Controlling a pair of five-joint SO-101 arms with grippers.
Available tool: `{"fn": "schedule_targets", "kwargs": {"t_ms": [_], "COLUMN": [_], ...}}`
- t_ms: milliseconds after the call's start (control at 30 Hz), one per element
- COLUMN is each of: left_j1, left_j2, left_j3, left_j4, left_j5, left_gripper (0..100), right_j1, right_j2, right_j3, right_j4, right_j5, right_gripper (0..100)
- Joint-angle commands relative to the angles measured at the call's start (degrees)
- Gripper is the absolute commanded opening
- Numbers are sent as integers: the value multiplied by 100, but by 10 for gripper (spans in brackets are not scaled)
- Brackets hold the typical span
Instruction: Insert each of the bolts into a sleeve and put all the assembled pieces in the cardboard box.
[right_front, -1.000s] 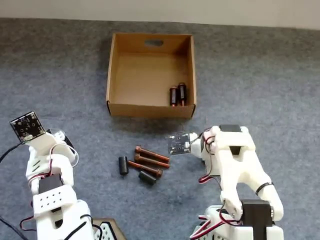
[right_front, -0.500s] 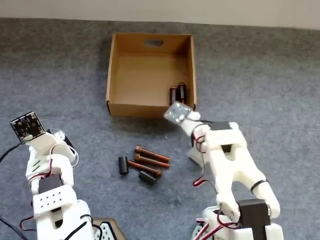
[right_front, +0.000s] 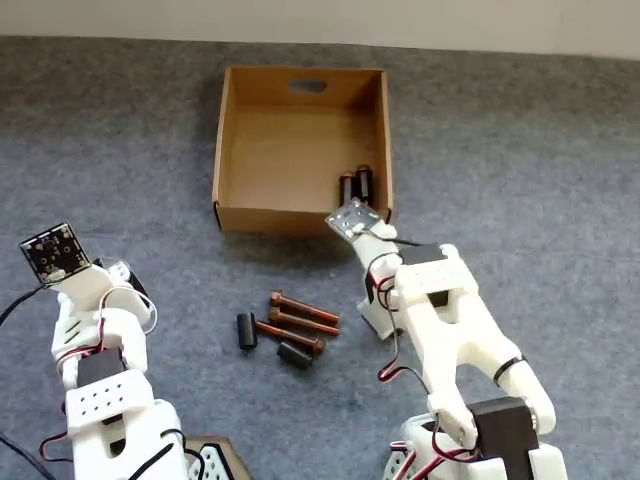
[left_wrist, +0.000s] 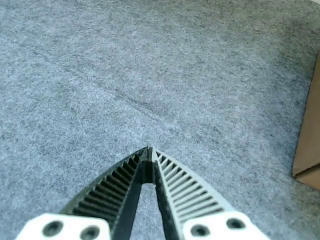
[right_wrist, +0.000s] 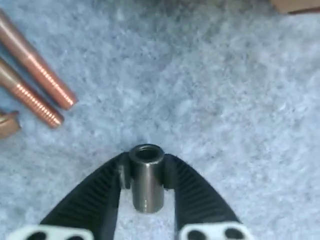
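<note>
My right gripper (right_wrist: 146, 165) is slightly open around a black sleeve (right_wrist: 146, 177), upright with its open end showing, just above the carpet. Copper bolts (right_wrist: 37, 70) lie close beside it. In the high view three bolts (right_front: 300, 315) lie side by side below the cardboard box (right_front: 222, 150), with two loose black sleeves (right_front: 246, 330) (right_front: 294, 355) next to them. Two assembled pieces (right_front: 355, 188) rest in the box's near right corner. The right arm (right_front: 440, 310) stands right of the bolts. My left gripper (left_wrist: 149, 155) is shut on nothing over bare carpet at the left.
Grey carpet covers the table. The left arm (right_front: 95, 340) stays at the lower left, well away from the parts. A corner of the cardboard box (left_wrist: 310, 140) shows in the left wrist view. Open carpet lies right of the box.
The right arm has swung so that its gripper now points down at the carpet, beside the bolts. The left arm and the loose parts have not moved.
</note>
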Motion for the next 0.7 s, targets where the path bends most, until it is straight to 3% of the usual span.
{"fn": "schedule_targets", "kwargs": {"t_ms": [0, 267, 400, 600, 667], "left_j1": [-4, -4, -4, -4, -4], "left_j2": [-4, -4, -4, -4, -4], "left_j3": [-215, -215, -215, -215, -215], "left_j4": [-105, -105, -105, -105, -105], "left_j5": [26, 26, 26, 26, 26], "left_gripper": [23, 23, 23, 23, 23], "right_j1": [-66, -57, -84, 66, 66], "right_j2": [-136, -127, -127, -127, -127], "right_j3": [-251, -119, 338, 892, 954], "right_j4": [127, 127, 75, -673, -910], "right_j5": [-44, -18, 615, 914, 897], "right_gripper": [163, 163, 163, 159, 112]}}
